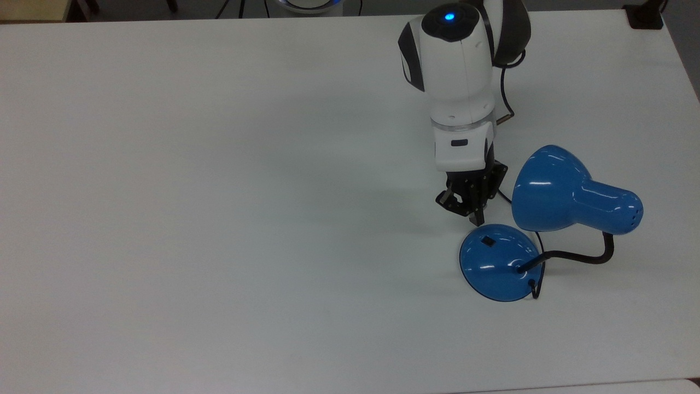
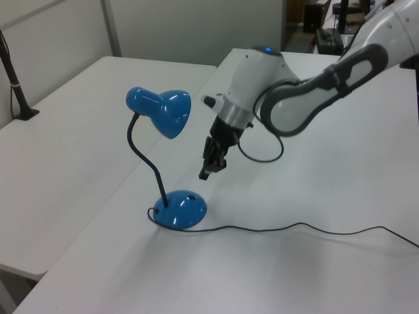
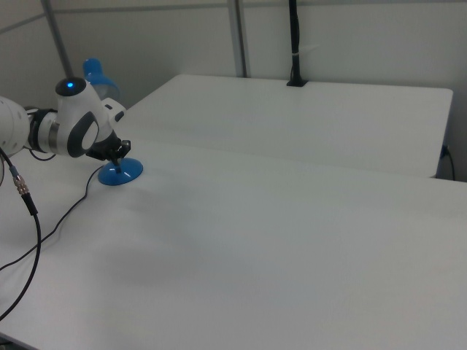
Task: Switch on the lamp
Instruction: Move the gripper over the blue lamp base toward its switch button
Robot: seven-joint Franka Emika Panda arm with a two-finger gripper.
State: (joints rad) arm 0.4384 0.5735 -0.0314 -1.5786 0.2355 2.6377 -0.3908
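Observation:
The blue lamp point(image 1: 552, 189) stands at the top view's right, its bell shade tipped over the round base point(image 1: 495, 268). A small black switch point(image 1: 486, 239) sits on the base's upper part. A black gooseneck point(image 1: 582, 256) joins base and shade. My gripper point(image 1: 477, 219) hangs just above the base's rim, a short way from the switch, fingers shut on nothing. In the left view the gripper point(image 2: 204, 174) points down a little above the base point(image 2: 182, 209), right of the shade point(image 2: 169, 111). In the right view the gripper point(image 3: 117, 162) is over the base point(image 3: 122, 173).
The lamp's thin black cord point(image 2: 294, 227) trails across the white table point(image 1: 219, 219) to the left view's right. A second white table point(image 2: 72, 124) adjoins at the left view's left, with a black post point(image 2: 14, 82). A robot cable point(image 3: 29, 219) droops at the right view's left.

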